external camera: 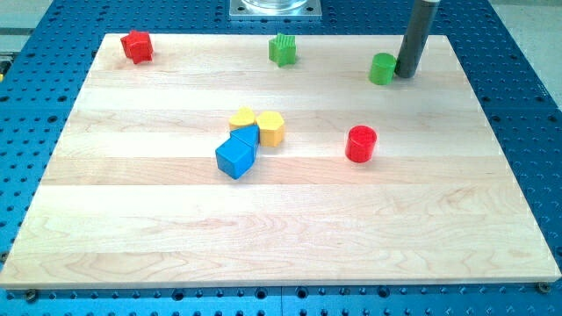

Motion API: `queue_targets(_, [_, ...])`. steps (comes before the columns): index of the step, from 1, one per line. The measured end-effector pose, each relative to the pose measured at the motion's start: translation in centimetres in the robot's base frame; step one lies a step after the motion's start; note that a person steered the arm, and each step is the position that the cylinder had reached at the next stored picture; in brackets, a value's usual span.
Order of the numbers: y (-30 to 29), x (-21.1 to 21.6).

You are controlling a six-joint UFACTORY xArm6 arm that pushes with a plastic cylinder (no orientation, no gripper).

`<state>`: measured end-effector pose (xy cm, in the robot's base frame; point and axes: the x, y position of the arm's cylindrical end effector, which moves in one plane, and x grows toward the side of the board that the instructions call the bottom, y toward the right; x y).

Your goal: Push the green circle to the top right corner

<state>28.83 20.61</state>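
Wooden board (281, 237): pale, lying on a blue perforated table (527, 114); no writing or labels readable anywhere. My rod (417, 35): dark, straight, nearly upright, coming down from the view's top; it holds nothing, and my tip (406, 74) rests on the board near the top right, touching or just beside the right side of the green circle (382, 68). Blue blocks (237, 154): two, pressed together near the centre. Yellow blocks (259, 125): two, just above the blue ones, touching them. Red cylinder (361, 144): standing alone, below the green circle, well apart. Red block (137, 46): top left corner. Green block (283, 50): ridged, top edge, middle.
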Motion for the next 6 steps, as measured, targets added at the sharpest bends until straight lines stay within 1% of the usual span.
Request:
queue_targets(1, [-1.8,5.6])
queue_targets(2, [-4.1,3.0])
queue_targets(3, [1.0,-2.0])
queue_targets(4, [-4.6,1.6])
queue_targets(5, [-8.5,0.7])
queue_targets(6, [-1.6,-2.1])
